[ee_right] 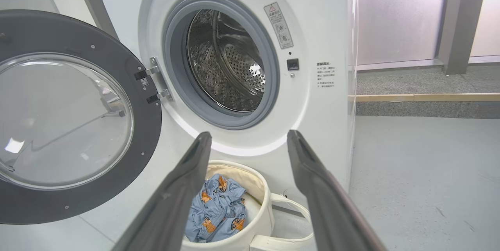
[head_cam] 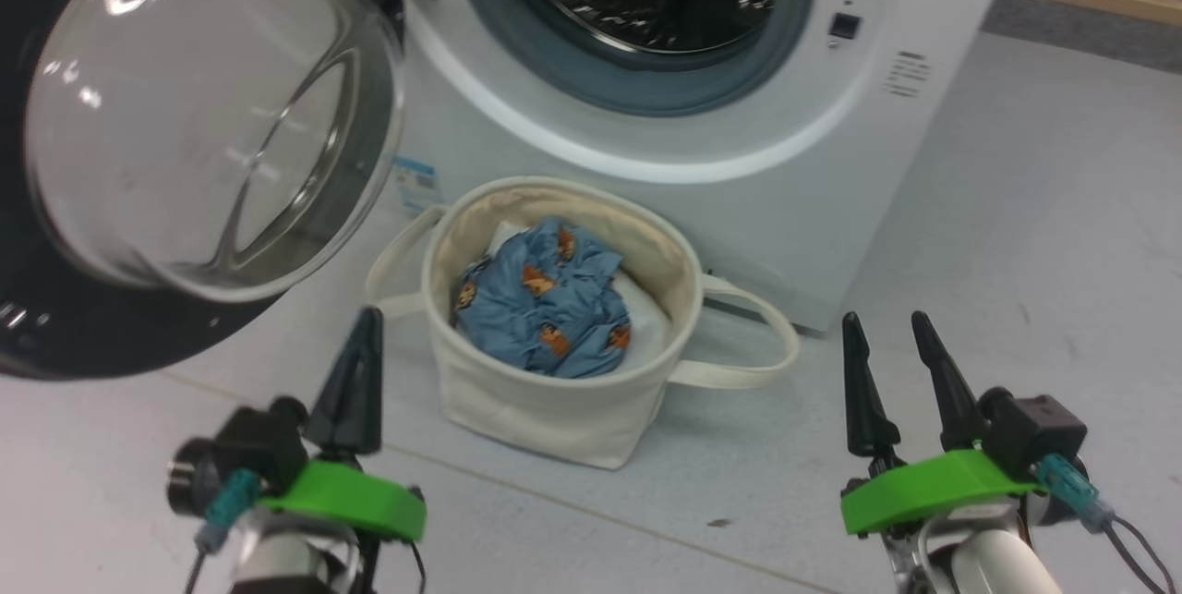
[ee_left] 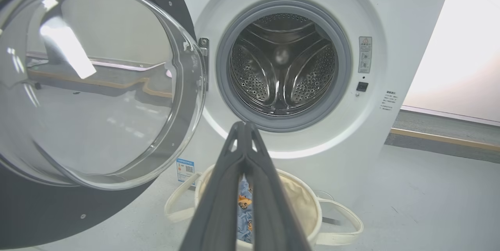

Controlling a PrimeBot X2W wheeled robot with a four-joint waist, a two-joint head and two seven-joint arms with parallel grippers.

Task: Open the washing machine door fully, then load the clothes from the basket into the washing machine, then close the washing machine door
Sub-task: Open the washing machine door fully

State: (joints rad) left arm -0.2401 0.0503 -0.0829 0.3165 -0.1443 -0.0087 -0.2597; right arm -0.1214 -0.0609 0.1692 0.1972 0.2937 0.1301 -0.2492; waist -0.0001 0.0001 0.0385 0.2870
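Right gripper [head_cam: 884, 319] gapes empty, left gripper [head_cam: 369, 315] is shut on nothing. Clothes [head_cam: 545, 298] sit ahead-left of right's fingertips [head_cam: 849, 328], so I'd bite that bunch deep.

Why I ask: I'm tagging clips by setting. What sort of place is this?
Likely a laundry area: a front-loading washing machine with its door open, and a canvas basket of clothes on bare grey floor.

The washing machine door [head_cam: 203, 132] is cut off by the head view's left and top edges. The clothes [ee_left: 245, 212] are largely hidden behind the left gripper [ee_left: 244, 125] in its wrist view. The print on the blue label [ee_left: 184, 169] cannot be read.
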